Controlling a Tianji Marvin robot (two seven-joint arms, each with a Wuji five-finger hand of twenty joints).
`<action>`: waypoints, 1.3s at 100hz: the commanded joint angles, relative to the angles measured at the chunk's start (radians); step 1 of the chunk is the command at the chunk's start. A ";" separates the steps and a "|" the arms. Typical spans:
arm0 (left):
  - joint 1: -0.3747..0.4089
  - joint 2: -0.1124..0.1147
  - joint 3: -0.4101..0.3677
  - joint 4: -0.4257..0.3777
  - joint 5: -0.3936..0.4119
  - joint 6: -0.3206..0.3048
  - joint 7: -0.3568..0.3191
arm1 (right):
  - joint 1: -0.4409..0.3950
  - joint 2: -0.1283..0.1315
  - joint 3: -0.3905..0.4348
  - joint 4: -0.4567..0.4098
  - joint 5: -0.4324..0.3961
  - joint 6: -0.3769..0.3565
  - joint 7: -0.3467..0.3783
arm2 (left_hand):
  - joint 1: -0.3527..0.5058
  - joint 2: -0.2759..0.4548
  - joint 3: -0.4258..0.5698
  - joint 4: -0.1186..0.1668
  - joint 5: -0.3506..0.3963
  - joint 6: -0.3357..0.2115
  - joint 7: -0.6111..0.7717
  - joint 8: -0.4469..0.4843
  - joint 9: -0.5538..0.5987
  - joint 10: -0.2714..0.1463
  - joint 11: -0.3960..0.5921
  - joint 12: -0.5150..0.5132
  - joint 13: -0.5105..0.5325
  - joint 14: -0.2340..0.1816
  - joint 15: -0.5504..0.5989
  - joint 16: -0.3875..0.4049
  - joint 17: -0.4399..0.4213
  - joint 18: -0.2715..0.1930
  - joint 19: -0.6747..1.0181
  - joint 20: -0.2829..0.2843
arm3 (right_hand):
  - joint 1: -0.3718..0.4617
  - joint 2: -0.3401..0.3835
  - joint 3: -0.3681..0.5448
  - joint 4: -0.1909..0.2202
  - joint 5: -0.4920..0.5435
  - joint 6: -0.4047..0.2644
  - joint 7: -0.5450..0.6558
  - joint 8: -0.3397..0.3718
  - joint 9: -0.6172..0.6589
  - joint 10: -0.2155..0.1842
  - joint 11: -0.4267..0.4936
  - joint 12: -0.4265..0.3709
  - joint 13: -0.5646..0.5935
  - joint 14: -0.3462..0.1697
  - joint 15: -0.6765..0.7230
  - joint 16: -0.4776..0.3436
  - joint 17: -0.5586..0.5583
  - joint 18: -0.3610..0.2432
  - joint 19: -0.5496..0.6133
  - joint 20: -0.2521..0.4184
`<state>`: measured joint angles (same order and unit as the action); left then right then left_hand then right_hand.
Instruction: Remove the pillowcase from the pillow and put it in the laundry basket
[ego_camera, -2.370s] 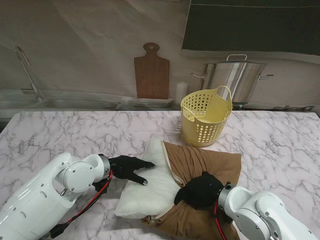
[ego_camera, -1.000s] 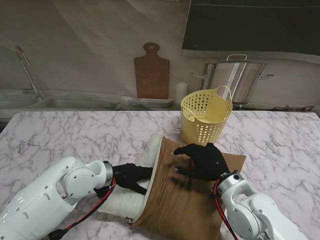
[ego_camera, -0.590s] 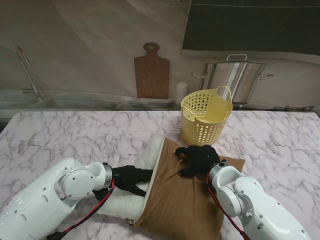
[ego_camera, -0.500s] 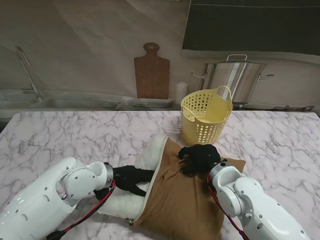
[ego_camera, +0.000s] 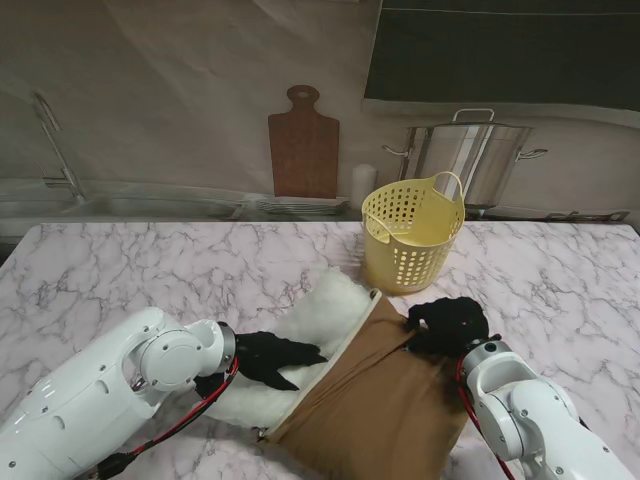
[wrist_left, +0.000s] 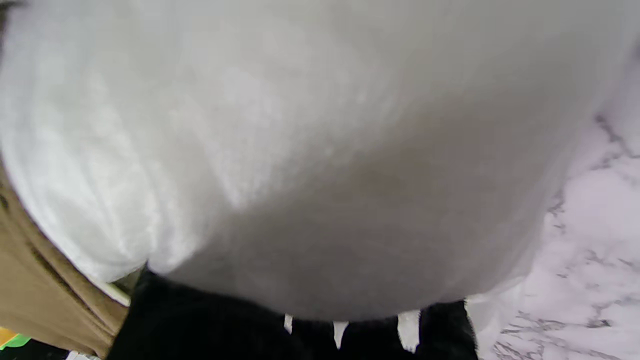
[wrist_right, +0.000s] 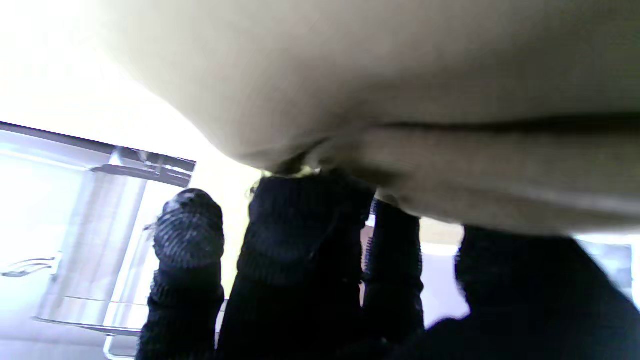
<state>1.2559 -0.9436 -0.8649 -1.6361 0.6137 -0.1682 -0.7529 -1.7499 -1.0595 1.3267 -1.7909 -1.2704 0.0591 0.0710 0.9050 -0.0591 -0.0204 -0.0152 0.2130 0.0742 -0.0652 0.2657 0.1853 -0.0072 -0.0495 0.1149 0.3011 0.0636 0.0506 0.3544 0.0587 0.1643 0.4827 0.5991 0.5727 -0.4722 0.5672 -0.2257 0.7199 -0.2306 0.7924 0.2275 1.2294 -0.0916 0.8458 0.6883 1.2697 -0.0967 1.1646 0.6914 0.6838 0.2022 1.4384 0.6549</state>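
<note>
Marble tabletop (ego_camera: 150, 270), white with grey veining, carrying all items listed. Pillow (ego_camera: 310, 335), white, lying near the front edge at the middle of the tabletop, its left half bare. Pillowcase (ego_camera: 375, 405), brown, still covering the right half of the pillow, its open mouth running diagonally across the pillow and its far right corner lifted. Left hand (ego_camera: 270, 357), black-gloved, fingers spread and pressed flat on the bare white part of the pillow, just beside the pillowcase mouth; it pins the pillow and grips nothing; in the left wrist view the pillow (wrist_left: 320, 150) fills the picture, with the brown pillowcase (wrist_left: 30, 290) at one side. Right hand (ego_camera: 448, 326), black-gloved, fingers curled and closed on the far right corner of the pillowcase; the right wrist view shows fingers (wrist_right: 295, 235) bunched against a fold of the cloth (wrist_right: 450, 165). Laundry basket (ego_camera: 412, 240), yellow, perforated, with a loop handle, upright near the back edge of the tabletop, beyond the pillow and apart from it. Past the back edge: wooden cutting board (ego_camera: 303, 145) and steel stockpot (ego_camera: 470, 155).
</note>
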 joint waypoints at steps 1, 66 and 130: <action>0.026 0.023 0.023 0.058 0.016 0.017 -0.057 | -0.036 0.020 0.028 0.012 -0.004 0.028 0.028 | -0.002 -0.059 -0.006 0.003 0.057 0.033 0.087 0.019 0.018 0.080 0.057 0.025 0.058 0.108 0.076 0.007 0.008 0.066 -0.010 0.006 | 0.160 0.012 0.190 0.065 0.104 0.064 0.132 0.040 0.057 0.035 0.079 0.029 0.057 -0.036 0.107 0.040 0.006 0.034 0.027 -0.010; 0.173 -0.005 -0.190 -0.074 0.134 -0.031 0.030 | -0.056 0.026 0.012 -0.002 0.013 -0.052 0.051 | 0.066 0.004 0.001 0.002 0.123 0.031 0.121 0.026 0.096 0.079 0.080 0.040 0.106 0.088 0.099 0.017 0.041 0.058 0.024 0.035 | 0.168 0.002 0.205 0.059 0.078 0.011 0.109 0.022 0.033 0.028 0.011 0.023 0.051 -0.010 0.017 -0.019 -0.023 0.050 -0.017 -0.031; 0.079 -0.057 -0.244 -0.102 0.139 0.035 0.218 | 0.057 0.028 -0.129 0.026 0.095 -0.193 -0.015 | 0.056 -0.007 -0.013 0.001 0.081 0.062 0.096 0.029 0.084 0.166 0.059 0.049 0.128 0.107 0.102 0.030 0.031 0.060 0.091 -0.027 | 0.180 0.008 0.214 0.050 0.070 -0.042 0.110 0.021 0.014 0.024 -0.017 0.015 0.051 0.002 -0.047 -0.025 -0.042 0.061 -0.043 -0.034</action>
<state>1.3688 -0.9900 -1.1275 -1.7558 0.7543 -0.1378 -0.5071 -1.6916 -1.0232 1.2201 -1.7563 -1.1773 -0.1120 0.0569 0.9783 -0.0534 -0.0377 -0.0233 0.3398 0.1228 0.0510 0.3099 0.3320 0.1421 0.0239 0.1700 0.4493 0.1543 0.1627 0.3810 0.1129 0.2120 0.3974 0.5971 0.6985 -0.4633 0.7521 -0.2012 0.7571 -0.1397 0.8632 0.2293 1.2421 -0.0620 0.8553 0.7145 1.2857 -0.0859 1.1281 0.6715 0.6502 0.2354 1.3948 0.6239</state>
